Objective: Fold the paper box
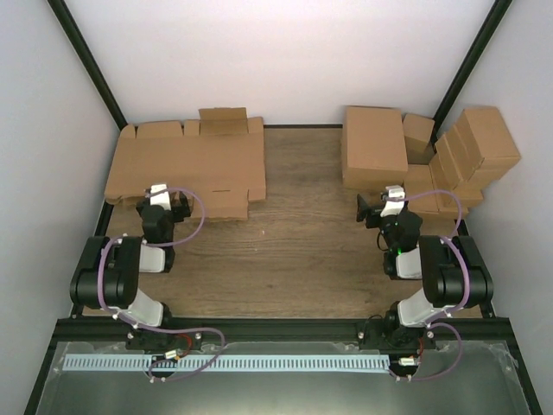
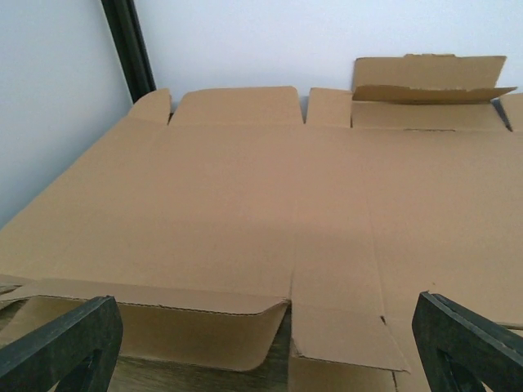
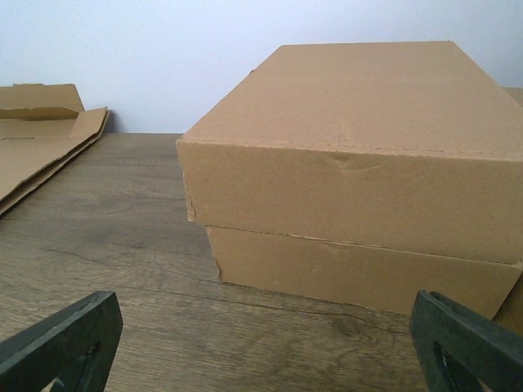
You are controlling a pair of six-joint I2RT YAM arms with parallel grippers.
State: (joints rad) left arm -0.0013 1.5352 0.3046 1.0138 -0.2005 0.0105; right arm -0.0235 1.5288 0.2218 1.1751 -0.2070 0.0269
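The paper box (image 1: 194,164) lies as a flat brown die-cut sheet on top of a pile at the back left, with one flap (image 2: 429,77) standing up at its far edge. In the left wrist view the sheet (image 2: 245,212) fills the frame and its near flaps hang over the wood. My left gripper (image 1: 164,199) (image 2: 265,351) is open at the sheet's near edge with nothing between its fingers. My right gripper (image 1: 378,207) (image 3: 265,351) is open over bare wood, a short way in front of two stacked closed boxes.
Two wide shallow closed boxes (image 1: 373,147) (image 3: 351,155) are stacked at the back right. Smaller finished boxes (image 1: 471,156) are piled beside them against the right wall. Black frame posts (image 1: 86,60) stand at both back corners. Wood table (image 1: 302,242) lies between the arms.
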